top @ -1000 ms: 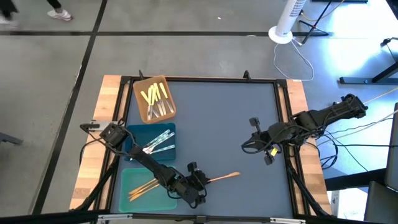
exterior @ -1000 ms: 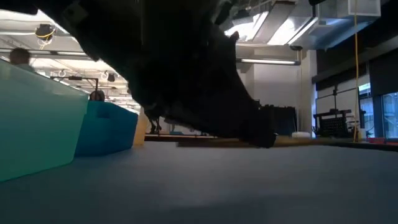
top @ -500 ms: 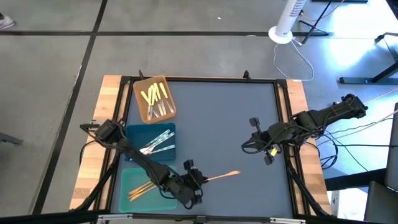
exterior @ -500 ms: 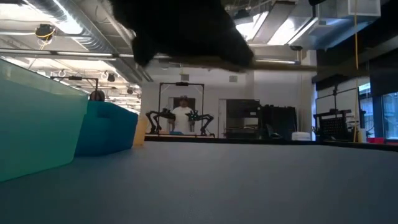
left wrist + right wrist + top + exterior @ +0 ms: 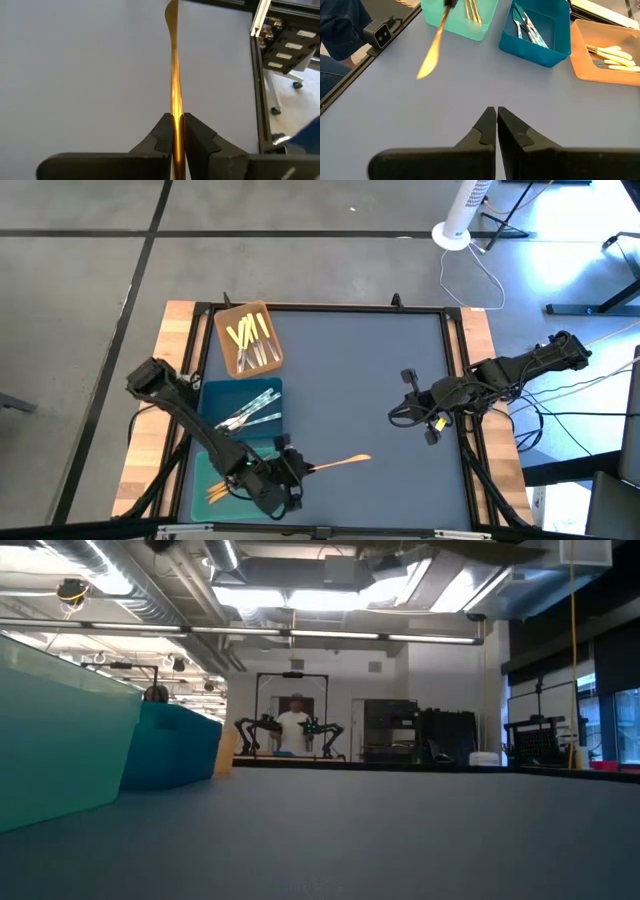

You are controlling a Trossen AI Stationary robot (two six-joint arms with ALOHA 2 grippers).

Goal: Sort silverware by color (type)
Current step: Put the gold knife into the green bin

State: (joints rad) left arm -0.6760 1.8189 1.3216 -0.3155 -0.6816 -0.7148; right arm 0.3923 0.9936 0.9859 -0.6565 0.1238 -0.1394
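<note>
My left gripper [image 5: 295, 471] hovers just right of the teal tray [image 5: 205, 463], near the table's near edge, shut on an orange-gold utensil [image 5: 340, 463]. More orange-gold utensils [image 5: 228, 483] lie in that teal tray. Silver-grey ones [image 5: 250, 413] lie in the blue tray [image 5: 215, 392], and yellow-handled ones [image 5: 248, 335] in the brown tray [image 5: 228, 320]. My right gripper [image 5: 393, 417] waits shut, near the table's right edge, apart from all of them. The right wrist view shows the held utensil [image 5: 431, 52] in the air above the grey mat. My left gripper pinches the orange-gold utensil by its narrow handle part [image 5: 175, 120] between the two fingers [image 5: 163, 131]. The fingers come roughly level from the table's left and lie along the utensil. It is lifted clear, and its broad end [image 5: 171, 11] sticks out toward the table's right.
The three trays stand in a row along the table's left side. The grey mat [image 5: 350, 370] spreads between the arms. A person's blue sleeve [image 5: 337, 30] shows beyond the table's near edge. Another person [image 5: 293, 726] stands far off in the room.
My left gripper has risen from the table with the orange-gold utensil, leaving the low view upward, and moved toward the table's left, toward the teal tray. The utensil, which lay on the mat, is now lifted clear and carried along.
</note>
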